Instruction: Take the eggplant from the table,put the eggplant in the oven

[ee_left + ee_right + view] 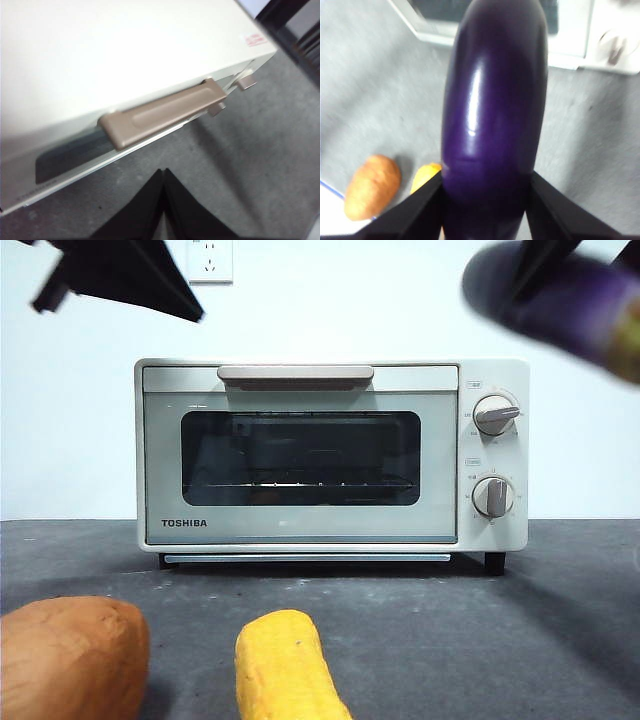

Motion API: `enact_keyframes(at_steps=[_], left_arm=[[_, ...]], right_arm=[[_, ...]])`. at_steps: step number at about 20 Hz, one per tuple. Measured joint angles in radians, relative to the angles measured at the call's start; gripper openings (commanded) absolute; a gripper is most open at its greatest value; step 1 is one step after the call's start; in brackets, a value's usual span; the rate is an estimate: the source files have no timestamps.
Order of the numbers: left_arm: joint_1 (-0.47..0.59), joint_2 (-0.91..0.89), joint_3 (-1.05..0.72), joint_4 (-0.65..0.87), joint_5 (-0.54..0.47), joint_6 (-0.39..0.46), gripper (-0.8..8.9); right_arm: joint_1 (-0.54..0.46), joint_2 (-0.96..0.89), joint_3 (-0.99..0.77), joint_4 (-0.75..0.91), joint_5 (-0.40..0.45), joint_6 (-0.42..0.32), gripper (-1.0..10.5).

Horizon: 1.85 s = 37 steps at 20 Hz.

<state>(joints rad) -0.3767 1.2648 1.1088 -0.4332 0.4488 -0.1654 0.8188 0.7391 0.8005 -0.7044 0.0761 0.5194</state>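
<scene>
At the far left of the front view you see the sweet potato (70, 658) lying on the counter (450, 640) at the near edge, with the corn cob (285, 668) just beside it toward the middle. Above them, in the top left corner, hangs your left claw (120, 280), dark and high over the oven (330, 455). Its wrist camera shows the two jaws pressed together with nothing between them (162, 172), poised above the counter just in front of the oven's beige handle (162, 112). The oven door is closed; the dark window (300, 457) shows the wire rack inside, and two knobs (495, 455) sit on the right panel. In the top right corner your right claw (485, 182) is up in the air, clear of the counter, holding the eggplant (560, 300). In its wrist view the jaws clamp the glossy purple body (492, 115) on both sides, with the rounded end pointing toward the oven front below. The stem end is hidden from you.
</scene>
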Motion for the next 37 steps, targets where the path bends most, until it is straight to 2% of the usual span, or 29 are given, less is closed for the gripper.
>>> enact_keyframes(at_steps=[7, 14, 18, 22, 24, 29, 33, 37], left_arm=[[-0.07, 0.269, 0.278, -0.107, -0.078, 0.127, 0.07], [-0.106, 0.347, 0.337, -0.144, -0.107, 0.177, 0.07], [-0.135, 0.342, 0.356, -0.277, -0.095, 0.186, 0.07], [-0.191, 0.345, 0.34, -0.495, -0.071, 0.213, 0.07], [-0.2, 0.362, 0.334, -0.578, -0.06, 0.231, 0.07], [-0.215, 0.349, 0.336, -0.686, -0.06, 0.254, 0.07], [-0.204, 0.216, 0.335, -0.636, -0.074, 0.256, 0.07], [-0.155, 0.04, 0.244, -0.502, -0.23, 0.214, 0.07]], right_arm=[[0.0, -0.206, 0.0, -0.084, 0.135, 0.0, 1.0], [0.0, -0.254, 0.0, -0.108, 0.137, 0.0, 1.0], [0.0, -0.253, 0.0, -0.107, 0.137, 0.0, 1.0], [0.0, -0.253, 0.0, -0.086, 0.125, 0.0, 1.0], [0.0, -0.253, 0.0, -0.05, 0.082, -0.011, 1.0], [0.0, -0.22, 0.0, 0.071, -0.103, -0.066, 1.0], [0.0, -0.119, 0.0, 0.125, -0.27, -0.129, 1.0], [0.001, 0.03, 0.022, 0.113, -0.291, -0.232, 1.0]])
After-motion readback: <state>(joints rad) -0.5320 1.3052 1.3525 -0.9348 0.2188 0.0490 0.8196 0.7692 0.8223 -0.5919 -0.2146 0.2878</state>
